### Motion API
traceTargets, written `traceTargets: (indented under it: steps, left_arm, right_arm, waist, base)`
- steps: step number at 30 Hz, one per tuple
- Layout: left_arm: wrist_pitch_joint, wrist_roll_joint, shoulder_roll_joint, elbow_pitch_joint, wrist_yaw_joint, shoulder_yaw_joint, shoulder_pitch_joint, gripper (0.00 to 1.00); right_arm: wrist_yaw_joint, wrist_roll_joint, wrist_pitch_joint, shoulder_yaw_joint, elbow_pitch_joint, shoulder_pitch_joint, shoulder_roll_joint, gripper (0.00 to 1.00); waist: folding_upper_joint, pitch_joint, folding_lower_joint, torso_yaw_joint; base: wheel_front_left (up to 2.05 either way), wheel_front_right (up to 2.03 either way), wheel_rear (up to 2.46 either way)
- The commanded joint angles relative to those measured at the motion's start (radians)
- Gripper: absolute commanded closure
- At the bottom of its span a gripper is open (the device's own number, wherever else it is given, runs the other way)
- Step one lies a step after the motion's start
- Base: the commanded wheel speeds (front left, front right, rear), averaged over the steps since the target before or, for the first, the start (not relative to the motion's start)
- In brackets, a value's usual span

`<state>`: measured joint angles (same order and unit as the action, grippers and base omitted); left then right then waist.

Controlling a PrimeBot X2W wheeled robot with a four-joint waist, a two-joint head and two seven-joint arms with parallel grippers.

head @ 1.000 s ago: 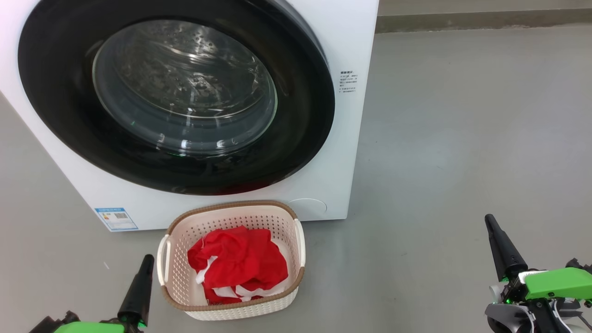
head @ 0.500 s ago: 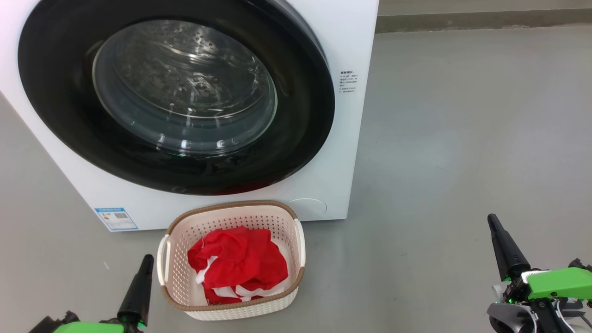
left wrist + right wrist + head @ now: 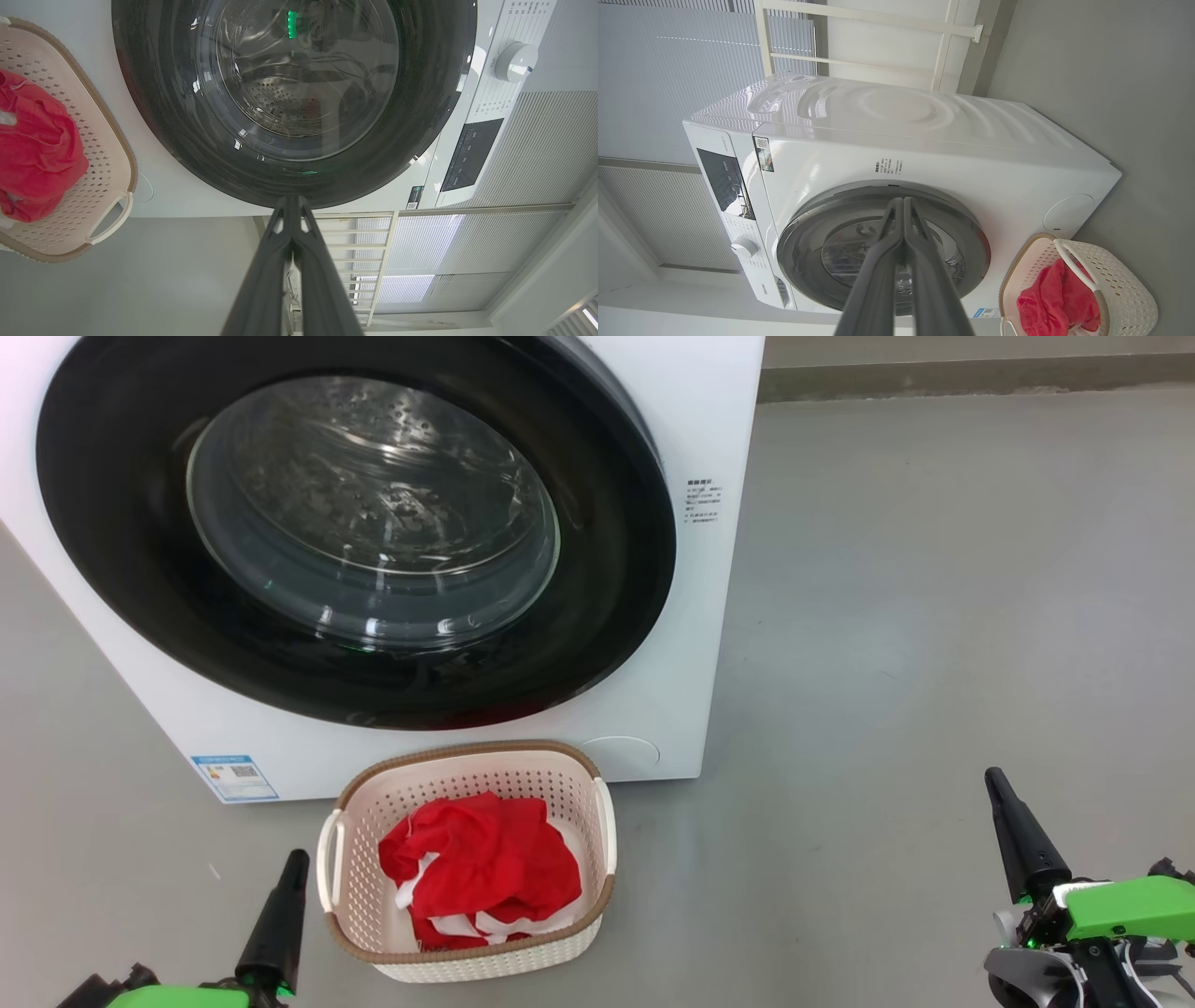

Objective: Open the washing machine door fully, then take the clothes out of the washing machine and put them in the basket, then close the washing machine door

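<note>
Nearest me, the left gripper (image 3: 298, 855) sits low at the near left, its two dark fingers pressed together on nothing. The right gripper (image 3: 992, 773), at the near right, is pinched together and empty too. Between them, closer to the left one, the basket (image 3: 467, 748) stands on the grey floor (image 3: 934, 616) — cream, perforated, with a brown woven-look rim — just in front of the machine's lower edge. The clothes (image 3: 485, 868) lie crumpled inside it, bright red with white trim showing.

Behind stands the washing machine (image 3: 695, 420), a white box. The washing machine door (image 3: 373, 513) lies closed against its front — a wide glossy black ring around clear bulging glass.

Since a second ago the right gripper has barely moved; basket, clothes, door and left gripper are unchanged.
</note>
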<state>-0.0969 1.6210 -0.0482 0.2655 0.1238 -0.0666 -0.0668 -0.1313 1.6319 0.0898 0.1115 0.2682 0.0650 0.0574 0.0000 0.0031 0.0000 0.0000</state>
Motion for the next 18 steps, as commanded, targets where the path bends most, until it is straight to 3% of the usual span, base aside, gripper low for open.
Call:
traceTargets:
  steps: [1, 18]
  left_arm:
    - [-0.007, -0.003, -0.011, -0.021, 0.007, -0.036, -0.040, 1.00]
    - [-0.009, -0.005, -0.009, -0.021, 0.007, -0.039, -0.040, 1.00]
  right_arm:
    - [0.001, -0.005, 0.006, -0.019, -0.025, 0.041, 0.008, 1.00]
    - [0.001, -0.009, 0.010, -0.015, -0.024, 0.041, 0.005, 1.00]
  waist:
    - [0.0000, 0.000, 0.0000, 0.000]
    - [0.0000, 0.000, 0.0000, 0.000]
  base:
    - [0.00, 0.00, 0.00]
    - [0.00, 0.00, 0.00]
